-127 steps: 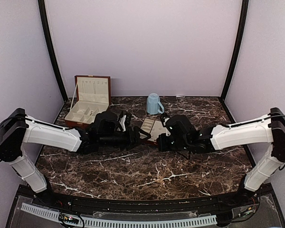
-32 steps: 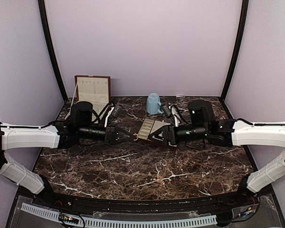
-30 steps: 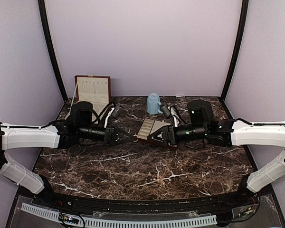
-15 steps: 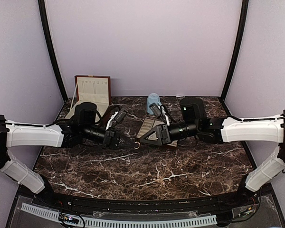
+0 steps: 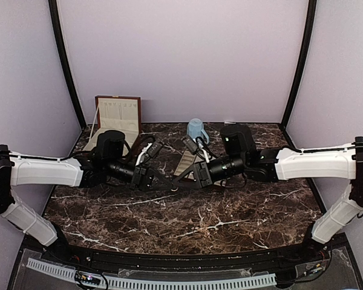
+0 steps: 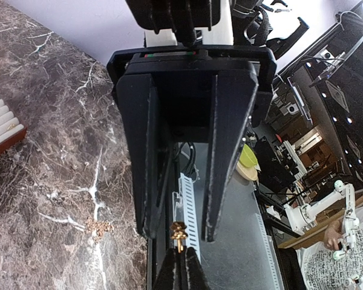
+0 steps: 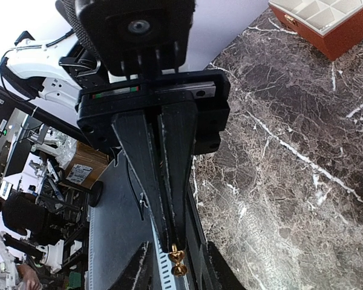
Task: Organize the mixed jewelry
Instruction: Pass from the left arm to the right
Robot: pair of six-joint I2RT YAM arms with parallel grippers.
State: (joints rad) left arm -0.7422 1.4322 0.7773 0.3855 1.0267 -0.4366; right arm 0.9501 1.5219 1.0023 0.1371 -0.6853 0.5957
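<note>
piece: we see one small gold-coloured jewelry piece (image 6: 178, 232), knobbed at the end, pinched at the very tip of the left gripper (image 6: 178, 258) and held off the table.
left gripper: fingers pressed together on the piece. It lies level and points at the right gripper.
right gripper: (image 7: 176, 267) lies nose to nose with the left one. Its fingers are spread, one on each side of the piece, and we see a gap on both sides and no contact.
location: in the top view the two tips meet over the middle of the table, just on the near side of the tray.
tray: flat cream-lined, brown-edged jewelry tray (image 5: 187, 161), mostly hidden behind the right gripper. The left wrist view shows one corner with cream ring rolls.
clump: small reddish-gold clump (image 6: 98, 226) lies on the marble below the grippers; we cannot tell what it is.
mug: light-blue mug (image 5: 195, 130) stands behind the tray.
box: reddish-brown wooden box (image 5: 118, 112) sits at the far left with its lid upright and cream compartments showing.
table: dark brown marble-pattern table (image 5: 199, 223).
</note>
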